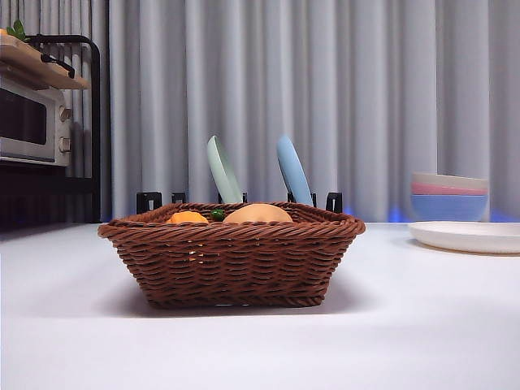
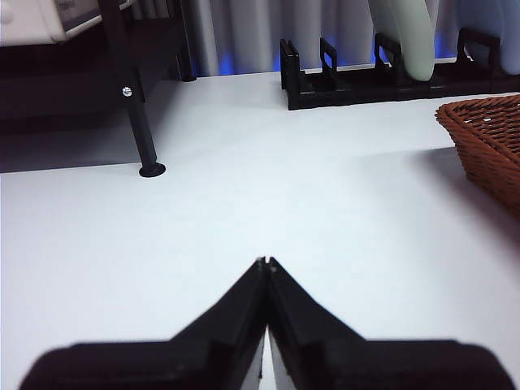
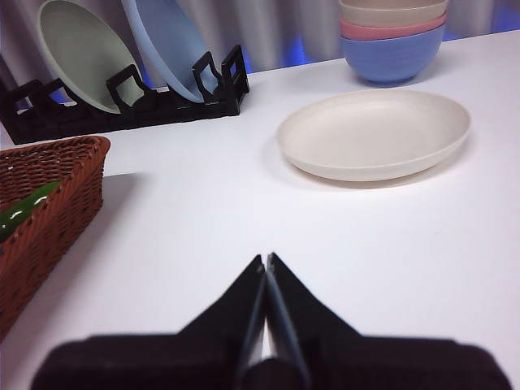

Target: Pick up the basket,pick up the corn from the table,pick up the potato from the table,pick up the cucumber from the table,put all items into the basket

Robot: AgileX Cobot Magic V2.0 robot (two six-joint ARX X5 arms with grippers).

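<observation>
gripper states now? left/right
Left gripper: closed, holding nothing, above bare table.
Right gripper: closed, holding nothing, beside the basket.

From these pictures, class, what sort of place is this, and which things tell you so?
Probably a mock kitchen counter: a toaster oven on a shelf, plates in a black dish rack, stacked bowls, and a basket holding toy vegetables.
</observation>
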